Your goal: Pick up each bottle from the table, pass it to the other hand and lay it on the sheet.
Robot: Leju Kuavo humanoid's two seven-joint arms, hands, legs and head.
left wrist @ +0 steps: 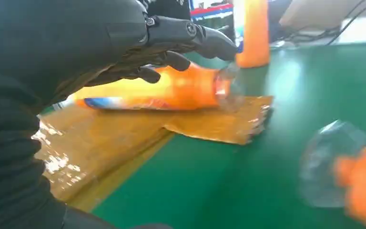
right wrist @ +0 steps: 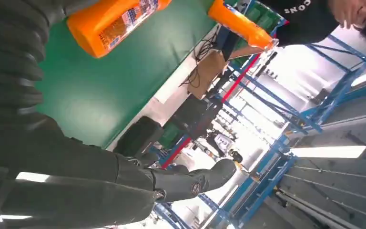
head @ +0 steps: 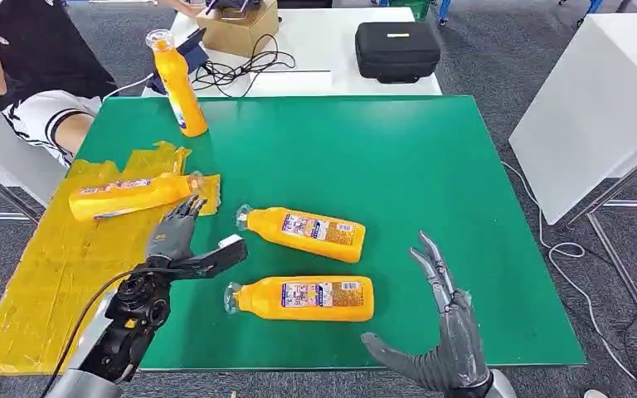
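— Where the yellow sheet [head: 58, 257] met the green table [head: 431, 166], what lay there?
— One bottle [head: 133, 196] lay on the sheet, its neck at the crumpled edge. The left robot hand [head: 172, 235] hovered just beside that neck, fingers apart and holding nothing; the wrist view was too blurred to show any touch.
— And the others?
— Two bottles lay mid-table, the far one [head: 303, 233] and the near one [head: 303, 299]. A fourth [head: 178, 83] stood upright at the far edge.
— The right robot hand [head: 440, 332]?
— Raised near the front edge, fingers spread, empty. A person [head: 25, 75], cut off by the frame, sat at the far left corner.
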